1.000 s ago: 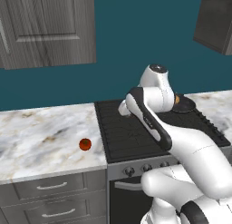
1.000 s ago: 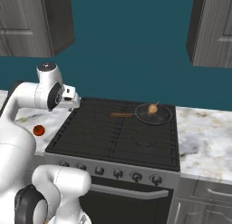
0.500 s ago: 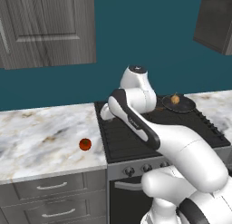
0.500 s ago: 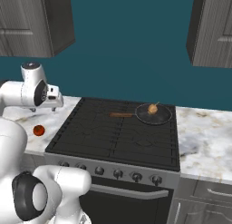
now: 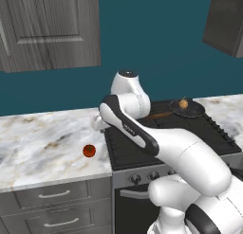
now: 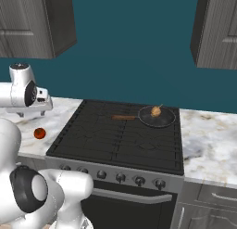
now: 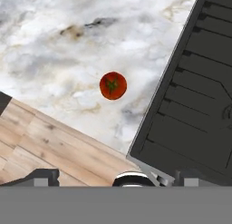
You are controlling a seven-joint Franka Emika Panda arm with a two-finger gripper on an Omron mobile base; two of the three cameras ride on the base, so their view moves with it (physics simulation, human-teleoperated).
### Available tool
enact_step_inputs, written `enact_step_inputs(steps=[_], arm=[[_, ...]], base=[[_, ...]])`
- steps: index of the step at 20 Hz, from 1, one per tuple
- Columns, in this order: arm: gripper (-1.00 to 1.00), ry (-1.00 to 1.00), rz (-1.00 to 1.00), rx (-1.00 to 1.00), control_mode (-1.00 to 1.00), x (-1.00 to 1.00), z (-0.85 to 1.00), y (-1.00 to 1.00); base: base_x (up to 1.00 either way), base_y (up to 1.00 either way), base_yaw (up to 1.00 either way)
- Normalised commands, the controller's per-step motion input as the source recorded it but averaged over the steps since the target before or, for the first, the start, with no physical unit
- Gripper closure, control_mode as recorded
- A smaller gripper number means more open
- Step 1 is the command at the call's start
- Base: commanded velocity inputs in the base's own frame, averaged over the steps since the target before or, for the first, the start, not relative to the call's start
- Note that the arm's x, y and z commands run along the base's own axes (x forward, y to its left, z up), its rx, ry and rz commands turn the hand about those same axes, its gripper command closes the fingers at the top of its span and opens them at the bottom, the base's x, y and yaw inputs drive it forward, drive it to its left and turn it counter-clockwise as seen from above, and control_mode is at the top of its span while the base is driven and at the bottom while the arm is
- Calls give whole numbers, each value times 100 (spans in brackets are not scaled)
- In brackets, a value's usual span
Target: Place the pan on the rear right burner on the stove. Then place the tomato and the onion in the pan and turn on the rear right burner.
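With the tan onion (image 6: pixel 156 111) already in the shallow black pan (image 6: pixel 157 117), the open, empty pincer (image 7: pixel 120 178) faced the glossy red tomato (image 7: pixel 113 85) at 12 o'clock on the marble counter (image 7: pixel 54 46); burner unlit.

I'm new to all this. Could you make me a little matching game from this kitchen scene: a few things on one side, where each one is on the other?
Things:
1. tomato
2. onion
3. pan
4. gripper

Places:
A. on the stove's rear right burner
B. inside the pan
C. above the marble counter, left of the stove
D. lying on the counter

Pairs: 1-D, 2-B, 3-A, 4-C
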Motion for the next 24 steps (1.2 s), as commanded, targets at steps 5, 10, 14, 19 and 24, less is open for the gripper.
enact_step_inputs(steps=[5,10,14,19,24], arm=[[-100,1,5,0,-100,-3,-35,15],[-100,0,5,0,-100,0,-30,11],[-100,1,4,0,-100,1,-33,15],[-100,3,2,0,-100,15,-32,14],[-100,4,0,0,-100,24,-28,14]], base=[[0,0,0],[0,0,0],[0,0,0],[0,0,0],[0,0,0]])
